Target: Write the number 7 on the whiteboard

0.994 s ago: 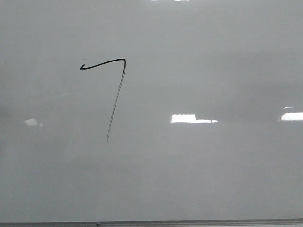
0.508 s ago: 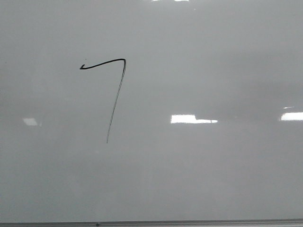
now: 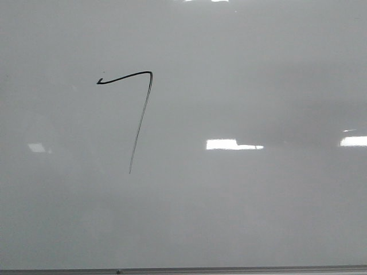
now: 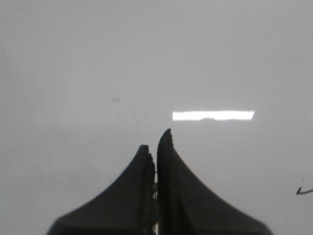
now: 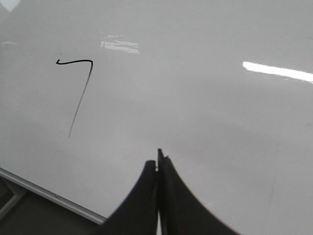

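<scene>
The whiteboard (image 3: 241,217) is glossy pale grey and fills the front view. The number 7 (image 3: 140,114) is a thin black stroke at its upper left, with a wavy hooked top bar and a long fading slanted downstroke. It also shows in the right wrist view (image 5: 80,95). Only the hook's end shows at the edge of the left wrist view (image 4: 304,190). My left gripper (image 4: 155,139) is shut and empty over bare board. My right gripper (image 5: 157,159) is shut and empty over the whiteboard (image 5: 220,112). No gripper and no marker show in the front view.
A thin metallic bottom edge (image 3: 229,269) runs along the board's lower side, and shows in the right wrist view (image 5: 54,196) with dark floor below. Bright rectangular light reflections (image 3: 232,144) lie on the board.
</scene>
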`<state>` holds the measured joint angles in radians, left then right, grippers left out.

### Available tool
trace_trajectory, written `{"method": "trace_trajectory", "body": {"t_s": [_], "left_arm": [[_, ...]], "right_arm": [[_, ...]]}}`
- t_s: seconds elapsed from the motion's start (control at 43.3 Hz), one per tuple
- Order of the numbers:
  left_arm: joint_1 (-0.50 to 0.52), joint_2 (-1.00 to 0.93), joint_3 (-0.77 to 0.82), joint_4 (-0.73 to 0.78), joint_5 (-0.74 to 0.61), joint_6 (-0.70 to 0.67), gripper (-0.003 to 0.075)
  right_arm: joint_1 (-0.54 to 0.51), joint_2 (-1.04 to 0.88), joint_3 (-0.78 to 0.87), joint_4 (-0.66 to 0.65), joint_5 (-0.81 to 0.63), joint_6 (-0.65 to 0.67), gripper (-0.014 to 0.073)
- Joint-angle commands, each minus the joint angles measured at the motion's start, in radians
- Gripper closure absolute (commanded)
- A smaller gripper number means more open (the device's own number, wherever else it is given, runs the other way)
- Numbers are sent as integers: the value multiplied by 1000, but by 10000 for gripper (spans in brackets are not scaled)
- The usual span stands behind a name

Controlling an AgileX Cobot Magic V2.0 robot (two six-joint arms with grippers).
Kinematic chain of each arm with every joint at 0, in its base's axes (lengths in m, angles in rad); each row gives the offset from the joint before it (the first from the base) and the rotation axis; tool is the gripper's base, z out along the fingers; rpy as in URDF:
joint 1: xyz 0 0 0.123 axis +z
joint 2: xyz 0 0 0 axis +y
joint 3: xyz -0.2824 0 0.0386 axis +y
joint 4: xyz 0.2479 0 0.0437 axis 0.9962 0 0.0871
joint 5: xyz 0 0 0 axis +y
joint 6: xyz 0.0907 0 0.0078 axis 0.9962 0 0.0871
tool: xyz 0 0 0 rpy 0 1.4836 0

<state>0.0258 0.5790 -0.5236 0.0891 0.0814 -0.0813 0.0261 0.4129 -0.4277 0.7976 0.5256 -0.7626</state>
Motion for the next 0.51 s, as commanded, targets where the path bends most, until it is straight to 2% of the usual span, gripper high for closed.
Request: {"method": "trace_trajectory", "body": {"t_s": [0.0,0.254,0.485], "left_arm": [[-2,-92,-26,-3,-81,0,741],[-2,-256,-26,-3,-58,0,741],[-2,-274,-26,-3,-56,0,741]], "right_arm": [[-6,3,-25,32,-59,-3,653],[-6,3,-25,32,-57,-3,653],[-6,3,-25,32,-56,-3,653]]}}
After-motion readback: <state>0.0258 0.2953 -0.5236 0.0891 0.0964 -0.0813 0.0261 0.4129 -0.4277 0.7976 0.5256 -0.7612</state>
